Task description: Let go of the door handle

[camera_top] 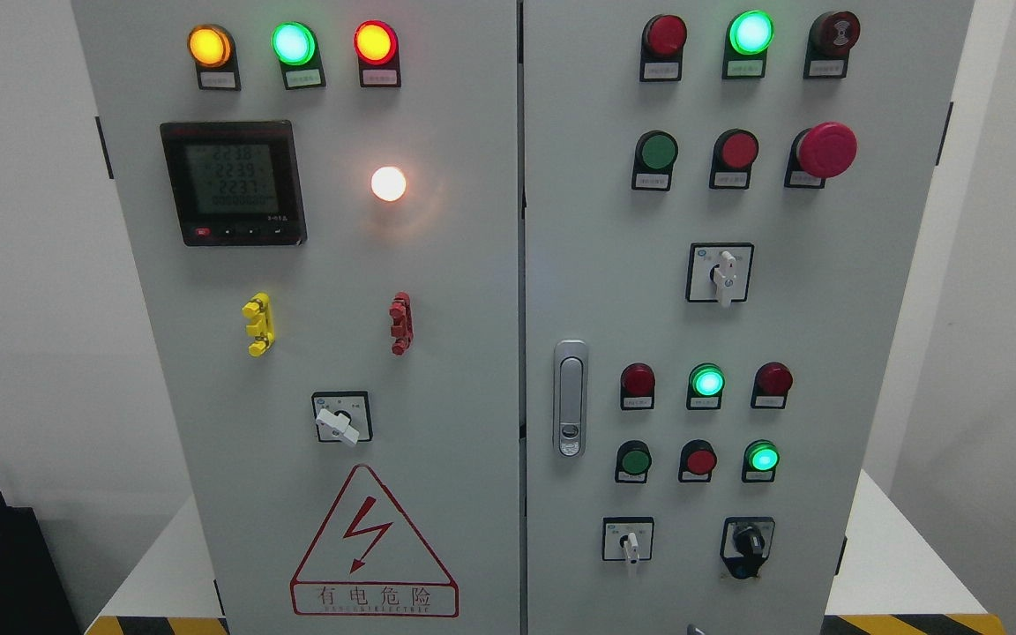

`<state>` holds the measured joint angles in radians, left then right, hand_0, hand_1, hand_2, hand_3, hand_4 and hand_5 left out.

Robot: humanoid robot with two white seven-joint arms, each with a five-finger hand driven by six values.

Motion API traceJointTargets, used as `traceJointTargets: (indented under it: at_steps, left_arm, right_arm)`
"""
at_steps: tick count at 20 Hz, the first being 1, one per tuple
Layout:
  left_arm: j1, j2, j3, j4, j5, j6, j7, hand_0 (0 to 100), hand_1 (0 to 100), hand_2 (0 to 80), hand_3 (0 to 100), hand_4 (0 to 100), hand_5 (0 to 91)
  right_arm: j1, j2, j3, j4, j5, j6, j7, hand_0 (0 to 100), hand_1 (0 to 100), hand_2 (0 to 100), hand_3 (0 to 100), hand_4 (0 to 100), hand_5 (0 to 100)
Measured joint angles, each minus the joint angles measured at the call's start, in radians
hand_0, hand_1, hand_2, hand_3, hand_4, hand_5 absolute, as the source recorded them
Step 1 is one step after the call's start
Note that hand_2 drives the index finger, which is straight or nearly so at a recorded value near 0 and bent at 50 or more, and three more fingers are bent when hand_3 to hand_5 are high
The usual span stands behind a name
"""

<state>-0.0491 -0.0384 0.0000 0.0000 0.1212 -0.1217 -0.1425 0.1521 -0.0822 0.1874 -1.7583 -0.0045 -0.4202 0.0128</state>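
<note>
On the right door, near its left edge, the door handle [570, 398] stands upright, untouched; of the hands only a right fingertip shows, so their state is unknown.

Head view, body check. The left hand and its arm are out of frame, and so are the right hand and its arm, but for a fingertip. No wrist, palm or finger can be inspected, so pose and finger state go unrecorded for both sides.

One item noted: a small grey tip [694, 630] breaks the bottom edge just right of the middle. It is a fingertip of the right hand.
</note>
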Motion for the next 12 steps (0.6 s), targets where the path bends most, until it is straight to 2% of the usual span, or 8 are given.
traceJointTargets:
  at_steps: [2, 3, 4, 6, 9, 10, 11, 12]
  left_arm:
    - [0.0, 0.0, 0.0, 0.0, 0.0, 0.0, 0.0, 12, 39, 0.0, 0, 0, 0.0]
    - [0.0, 0.0, 0.0, 0.0, 0.0, 0.0, 0.0, 12, 39, 0.0, 0, 0, 0.0]
    - [0.0, 0.0, 0.0, 0.0, 0.0, 0.0, 0.0, 12, 39, 0.0, 0, 0, 0.0]
    - [0.0, 0.0, 0.0, 0.0, 0.0, 0.0, 0.0, 12, 39, 0.0, 0, 0, 0.0]
    - [0.0, 0.0, 0.0, 0.0, 0.0, 0.0, 0.0, 12, 39, 0.0, 0, 0, 0.0]
    - [0.0, 0.0, 0.0, 0.0, 0.0, 0.0, 0.0, 12, 39, 0.0, 0, 0, 0.0]
    - [0.0, 0.0, 0.0, 0.0, 0.0, 0.0, 0.0, 12, 39, 0.0, 0, 0, 0.0]
    - [0.0, 0.0, 0.0, 0.0, 0.0, 0.0, 0.0, 12, 39, 0.0, 0, 0, 0.0]
  right_arm:
    - [-0.001, 0.0, 0.0, -0.001, 0.006, -0.012, -0.014, 33, 20, 0, 10, 12, 0]
    - [-0.004, 0.001, 0.0, -0.001, 0.019, -0.019, -0.031, 34, 24, 0, 22, 26, 7]
    - [-0.008, 0.001, -0.001, -0.002, 0.042, -0.022, -0.057, 35, 25, 0, 33, 33, 17]
    - [-0.022, 0.002, -0.002, -0.002, 0.102, -0.028, -0.109, 35, 31, 0, 49, 44, 32]
    - [-0.046, 0.003, -0.001, -0.003, 0.226, -0.031, -0.194, 34, 39, 0, 66, 59, 56]
    - [-0.056, 0.004, 0.0, -0.003, 0.267, -0.031, -0.215, 34, 40, 0, 68, 61, 60]
    - [-0.065, 0.004, 0.002, -0.003, 0.304, -0.031, -0.231, 34, 42, 0, 75, 70, 74]
    - [-0.072, 0.005, 0.005, -0.003, 0.343, -0.031, -0.246, 34, 44, 0, 80, 77, 83]
